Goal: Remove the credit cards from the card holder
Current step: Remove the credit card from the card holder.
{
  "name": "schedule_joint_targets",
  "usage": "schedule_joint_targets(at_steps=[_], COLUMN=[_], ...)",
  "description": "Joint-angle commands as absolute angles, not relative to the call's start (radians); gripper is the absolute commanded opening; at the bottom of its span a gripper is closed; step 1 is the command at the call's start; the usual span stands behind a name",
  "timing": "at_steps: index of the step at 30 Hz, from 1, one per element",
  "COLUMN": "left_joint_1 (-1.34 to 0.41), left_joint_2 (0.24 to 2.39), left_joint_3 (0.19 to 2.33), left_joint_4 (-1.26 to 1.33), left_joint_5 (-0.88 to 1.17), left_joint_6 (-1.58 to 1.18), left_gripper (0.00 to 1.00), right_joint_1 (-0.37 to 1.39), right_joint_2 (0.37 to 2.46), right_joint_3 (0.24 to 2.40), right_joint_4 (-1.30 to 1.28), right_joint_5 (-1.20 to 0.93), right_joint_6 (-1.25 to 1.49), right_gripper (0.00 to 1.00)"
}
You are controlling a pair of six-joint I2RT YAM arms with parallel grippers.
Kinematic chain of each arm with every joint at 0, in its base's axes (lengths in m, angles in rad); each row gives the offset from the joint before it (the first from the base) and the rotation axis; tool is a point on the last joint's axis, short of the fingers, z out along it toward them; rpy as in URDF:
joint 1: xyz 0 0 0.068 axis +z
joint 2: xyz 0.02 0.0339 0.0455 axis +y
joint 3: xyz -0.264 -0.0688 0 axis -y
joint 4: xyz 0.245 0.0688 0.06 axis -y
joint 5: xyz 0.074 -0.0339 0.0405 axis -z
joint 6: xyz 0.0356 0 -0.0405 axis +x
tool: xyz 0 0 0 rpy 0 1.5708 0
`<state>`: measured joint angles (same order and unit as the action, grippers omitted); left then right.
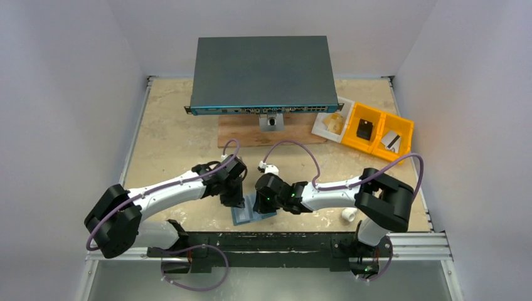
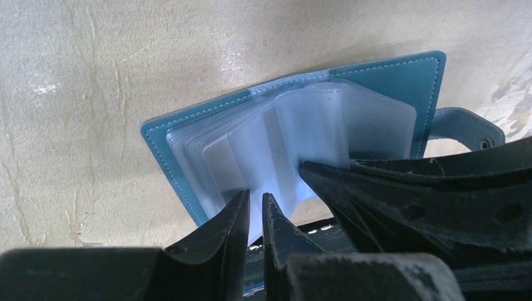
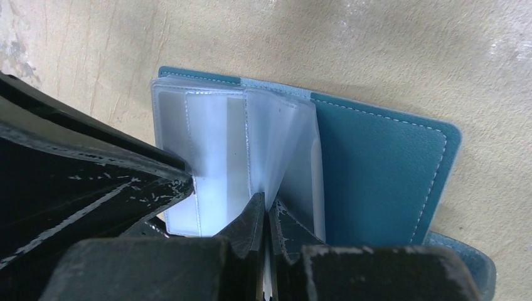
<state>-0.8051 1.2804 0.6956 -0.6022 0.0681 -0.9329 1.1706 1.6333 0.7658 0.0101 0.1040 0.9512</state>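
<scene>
Desk (image 1: pixel 169 135), top view: one grey box (image 1: pixel 263 72) at the far side, taken as reference. One wooden board (image 1: pixel 251 137) lies under the box's near edge. Just off the box's near right corner sit one white tray (image 1: pixel 331 123) and two yellow bins (image 1: pixel 364 128), side by side. One small white cylinder (image 1: pixel 348 215) lies well apart from the box, near right. One card holder (image 1: pixel 254 211) lies well apart from the box on its near side, about in line with the box's middle, flat on the desk and folded open, blue cover down. Its clear sleeves (image 2: pixel 313 125) fan upward from the spine; at least four leaves count in the wrist views, the exact number unclear. One strap tab (image 2: pixel 467 125) with a snap sticks out past the cover. Credit cards cannot be told from the frosted sleeves, so no card count. Two arms meet over the card holder, both on the box's near side. Left jaws: nearly together with a thin slit, tips at the free edge of the sleeves; cannot tell whether they pinch a leaf. Right jaws: pressed together, tips against the edge of one raised leaf (image 3: pixel 282 150); cannot tell whether that leaf is caught between them.
</scene>
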Motion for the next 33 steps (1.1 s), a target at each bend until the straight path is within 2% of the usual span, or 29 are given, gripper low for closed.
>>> schedule_joint_targets(at_steps=[1, 11, 18, 22, 25, 27, 33], left_joint_1=[-0.8, -0.8, -0.799, -0.799, -0.8, -0.8, -0.8], left_joint_2=[1.301, 1.338, 1.352, 1.347, 1.341, 1.333, 1.304], left_joint_3=[0.684, 0.672, 0.658, 0.652, 0.652, 0.653, 0.664], left_joint_4=[-0.567, -0.548, -0.494, -0.474, -0.474, -0.482, -0.525], left_joint_5=[0.074, 0.071, 0.109, 0.117, 0.114, 0.107, 0.079], left_joint_6=[-0.95, -0.947, -0.971, -0.992, -1.003, -1.005, -0.996], left_gripper=[0.12, 0.27, 0.29, 0.21, 0.06, 0.0, 0.0], right_joint_1=[1.164, 1.151, 1.144, 1.144, 1.144, 1.144, 1.144], right_joint_2=[1.661, 1.683, 1.699, 1.69, 1.675, 1.662, 1.612], right_joint_3=[0.747, 0.73, 0.726, 0.727, 0.734, 0.746, 0.785], right_joint_4=[-0.006, 0.033, 0.049, 0.05, 0.051, 0.042, -0.02], right_joint_5=[0.085, 0.063, 0.047, 0.044, 0.044, 0.047, 0.068], right_joint_6=[0.966, 0.973, 0.974, 0.969, 0.957, 0.948, 0.917], right_gripper=[0.0, 0.0, 0.0, 0.0, 0.01, 0.07, 0.3])
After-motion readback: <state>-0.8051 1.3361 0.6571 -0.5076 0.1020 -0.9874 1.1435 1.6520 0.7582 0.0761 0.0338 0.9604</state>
